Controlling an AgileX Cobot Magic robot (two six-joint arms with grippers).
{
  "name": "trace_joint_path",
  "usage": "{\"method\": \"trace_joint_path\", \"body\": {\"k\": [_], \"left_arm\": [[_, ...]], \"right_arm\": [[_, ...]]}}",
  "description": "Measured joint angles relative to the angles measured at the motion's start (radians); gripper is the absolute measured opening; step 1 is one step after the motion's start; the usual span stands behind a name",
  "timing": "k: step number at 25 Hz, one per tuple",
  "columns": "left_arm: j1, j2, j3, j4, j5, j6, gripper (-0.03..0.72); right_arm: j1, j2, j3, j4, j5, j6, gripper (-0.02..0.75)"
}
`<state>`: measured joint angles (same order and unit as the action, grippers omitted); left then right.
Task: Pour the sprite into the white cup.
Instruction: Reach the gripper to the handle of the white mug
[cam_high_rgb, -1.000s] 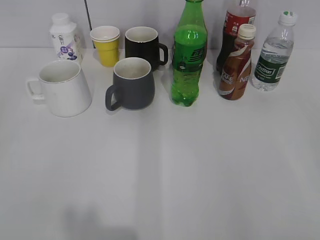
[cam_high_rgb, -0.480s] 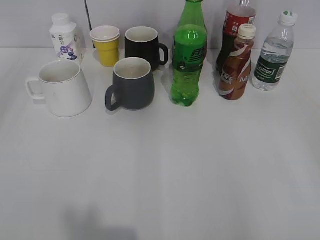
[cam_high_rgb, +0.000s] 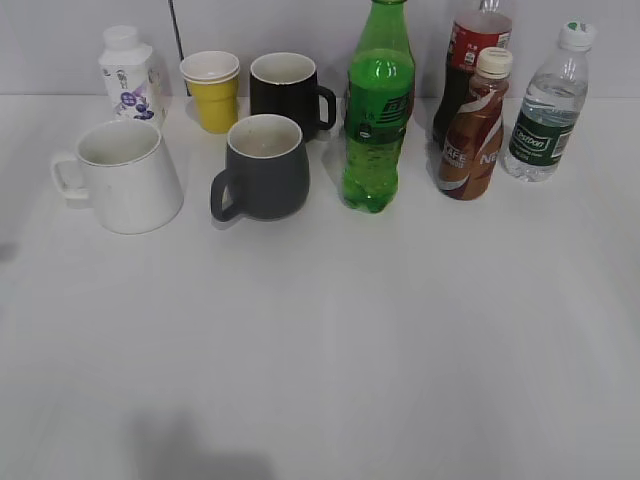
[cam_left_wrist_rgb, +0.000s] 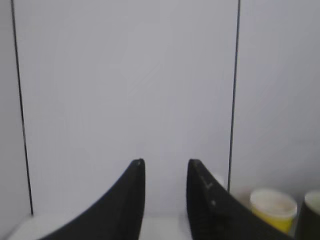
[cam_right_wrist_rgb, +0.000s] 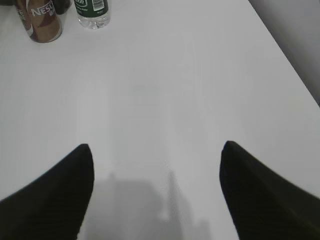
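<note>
The sprite (cam_high_rgb: 379, 110), a tall green bottle, stands upright at the back middle of the table. The white cup (cam_high_rgb: 130, 177), a large mug with its handle to the left, stands at the left. Neither gripper shows in the exterior view. In the left wrist view my left gripper (cam_left_wrist_rgb: 166, 162) has its dark fingers slightly apart with nothing between them, facing the wall. In the right wrist view my right gripper (cam_right_wrist_rgb: 157, 146) is wide open and empty above bare table. Both task objects are out of the wrist views.
A grey mug (cam_high_rgb: 264, 167), black mug (cam_high_rgb: 288, 92), yellow cup (cam_high_rgb: 213, 90) and small white bottle (cam_high_rgb: 130, 73) stand near the white cup. A brown coffee bottle (cam_high_rgb: 475, 128), red-labelled dark bottle (cam_high_rgb: 462, 65) and clear water bottle (cam_high_rgb: 548, 108) stand right of the sprite.
A faint shadow has appeared at the left edge of the table. The objects have not moved.
</note>
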<state>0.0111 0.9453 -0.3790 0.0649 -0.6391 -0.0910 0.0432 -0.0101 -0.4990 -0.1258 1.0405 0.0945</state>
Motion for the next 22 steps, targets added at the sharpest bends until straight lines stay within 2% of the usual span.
{"method": "trace_joint_path", "body": {"k": [6, 10, 11, 17, 22], "left_arm": [[0.000, 0.189, 0.016, 0.037, -0.011, 0.000, 0.241], [0.000, 0.340, 0.021, 0.275, -0.024, 0.000, 0.242], [-0.001, 0.387, 0.022, 0.303, -0.048, 0.001, 0.242], [-0.001, 0.636, 0.023, 0.218, -0.253, 0.037, 0.242], [-0.001, 0.798, 0.023, 0.201, -0.450, 0.052, 0.243]], "right_arm": [[0.000, 0.000, 0.000, 0.000, 0.000, 0.000, 0.587], [0.000, 0.000, 0.000, 0.000, 0.000, 0.000, 0.587], [0.000, 0.000, 0.000, 0.000, 0.000, 0.000, 0.587], [0.000, 0.000, 0.000, 0.000, 0.000, 0.000, 0.587], [0.000, 0.000, 0.000, 0.000, 0.000, 0.000, 0.587]]}}
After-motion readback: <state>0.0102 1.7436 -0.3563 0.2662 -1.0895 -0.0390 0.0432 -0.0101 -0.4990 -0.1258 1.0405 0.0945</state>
